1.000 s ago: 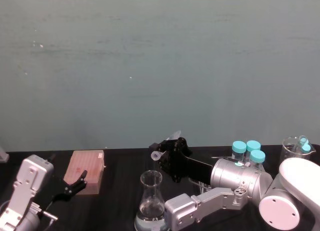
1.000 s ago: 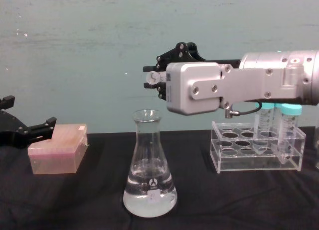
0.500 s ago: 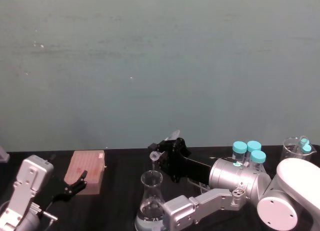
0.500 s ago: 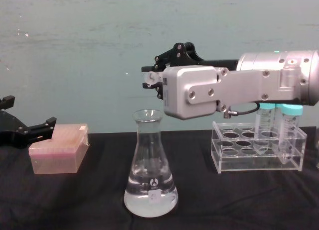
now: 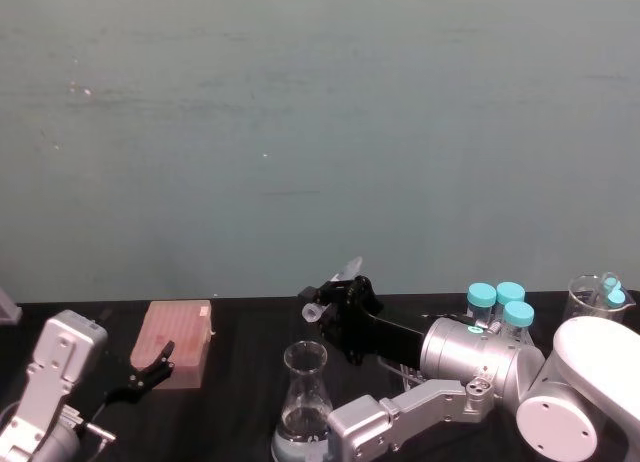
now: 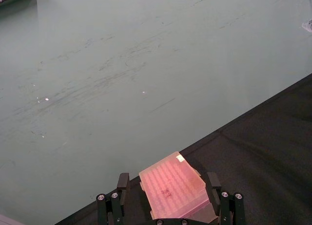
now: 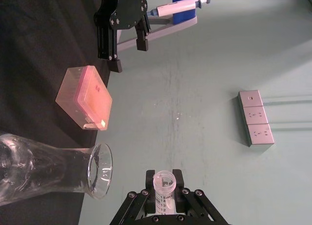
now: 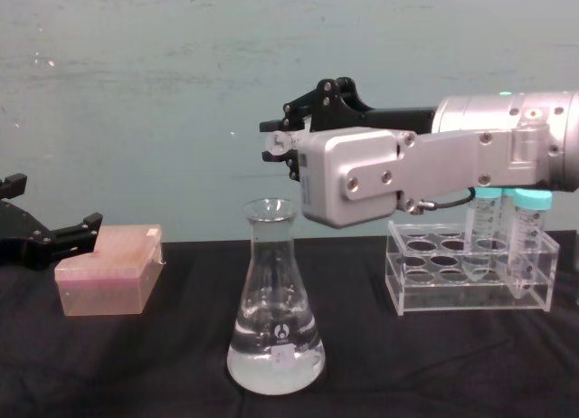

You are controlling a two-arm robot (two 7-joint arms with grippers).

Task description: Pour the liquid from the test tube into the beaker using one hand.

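**A:** What stands nearest?

**B:** A tall clear glass conical flask (image 8: pixel 274 291), upright on the black-covered table (image 8: pixel 136 373). Clear colourless liquid (image 8: pixel 274 364) fills its wide base.

**A:** And where is the tube?

**B:** The slim clear plastic test tube (image 7: pixel 164 182) lies roughly level in the air above the flask's mouth, apart from the flared lip. Its open rim points toward the robot. In the head view the conical tip sits a little higher than the rim and reaches back behind the flask. Whether any liquid is inside the tube, I cannot tell.

**A:** What holds it?

**B:** The black two-fingered right gripper (image 8: pixel 297 139), on a silver-and-white arm that reaches in from the right of the flask. Its fingers pinch the tube's body, one on each side.

**A:** The other arm?

**B:** The all-black left gripper (image 5: pixel 152 367) hangs low, well to the left of the flask, with its fingers spread apart. It sits close against a translucent pink rectangular plastic box (image 8: pixel 107 271); I cannot tell whether they touch.

**A:** And farther back?

**B:** That pink box lies left of the flask and a little behind it. To the right of the flask and behind it stands a clear acrylic rack (image 8: pixel 434 282) holding upright teal-capped tubes (image 8: pixel 527 228). Behind the flask and everything else rises a plain pale green wall (image 5: pixel 300 132).
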